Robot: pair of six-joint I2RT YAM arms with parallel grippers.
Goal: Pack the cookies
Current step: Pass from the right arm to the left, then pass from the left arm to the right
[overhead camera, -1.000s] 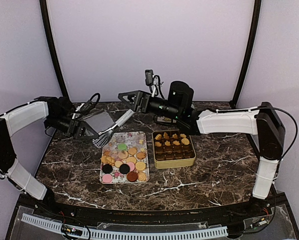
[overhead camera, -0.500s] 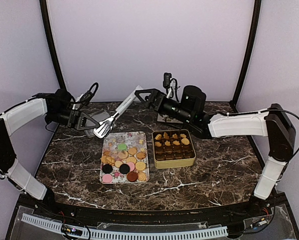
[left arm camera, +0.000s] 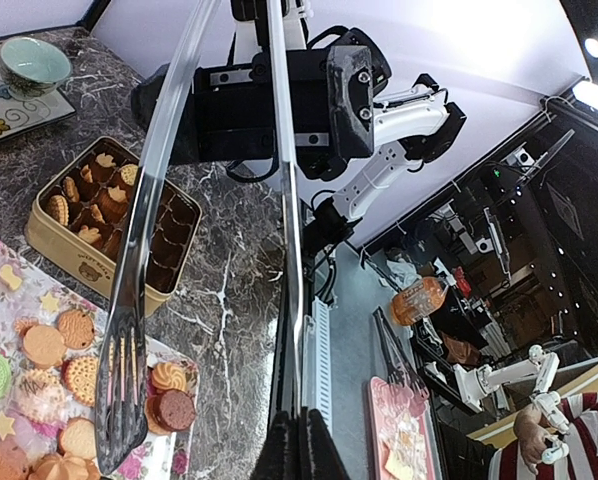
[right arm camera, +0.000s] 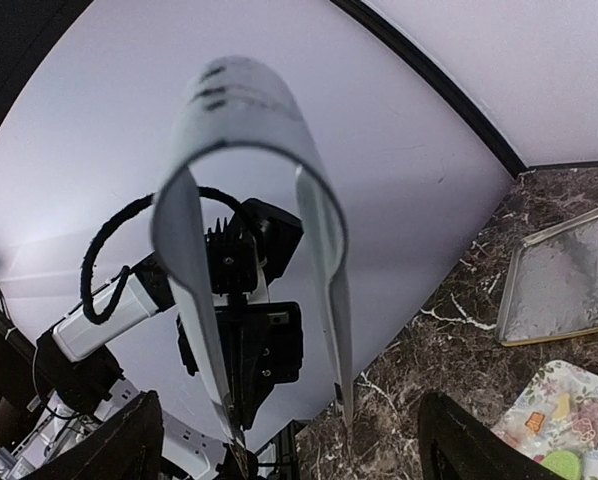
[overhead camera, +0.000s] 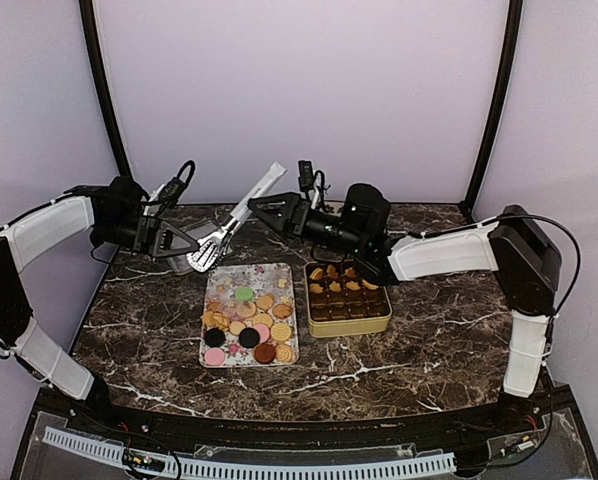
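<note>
Clamping one thin arm of the tongs (left arm camera: 144,280) at its tip, the left gripper (left arm camera: 299,445) has its fingers pressed fully together. The tongs are metal, and they slant up and away from this gripper. Their other arm hangs free, and its slotted head sits just beside the gripper.

At the far, looped end of the tongs, the right gripper (right arm camera: 291,420) has its fingers spread wide, holding nothing. The loop stands ahead of those fingers and roughly between them. No contact shows.

The cookies (overhead camera: 247,318) lie below the tongs' head, on a flowery tray (overhead camera: 279,270). More sit in the paper cups of a gold tin (overhead camera: 349,325), below the right gripper and beside the tray. Both rest on a dark marble table (overhead camera: 429,330).

This looks like a handover of the tongs, with packing about half done.

- The left gripper holds one narrow arm only, so a nudge from the right fingers could twist the tongs in that grip.
- The bend is springy and curved, so fingers closing on it could squeeze it out rather than seat it.
- If the left gripper lets go before the right has a firm hold, the tongs would fall onto the tray, cracking or scattering cookies.
</note>
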